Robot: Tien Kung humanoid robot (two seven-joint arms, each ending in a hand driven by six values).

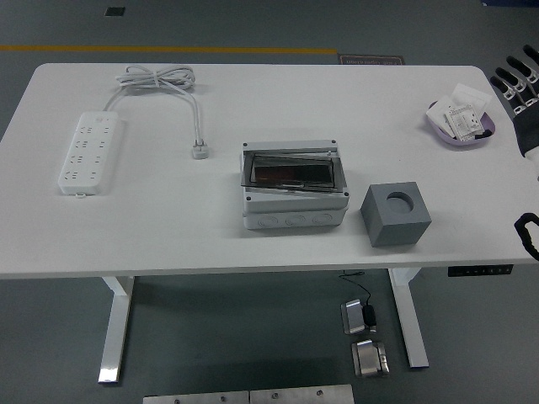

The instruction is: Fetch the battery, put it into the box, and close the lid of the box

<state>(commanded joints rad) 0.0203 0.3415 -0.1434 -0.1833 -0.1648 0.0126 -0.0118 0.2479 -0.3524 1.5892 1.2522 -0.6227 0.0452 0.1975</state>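
Fetching the battery, not yet grasped.
Right hand (520, 84) open-fingered, empty, beside lilac dish (459, 133) of packets; next, reaching in for one.

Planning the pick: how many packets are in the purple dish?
2 visible packets piled in the purple dish at the table's far right; more may be hidden underneath.
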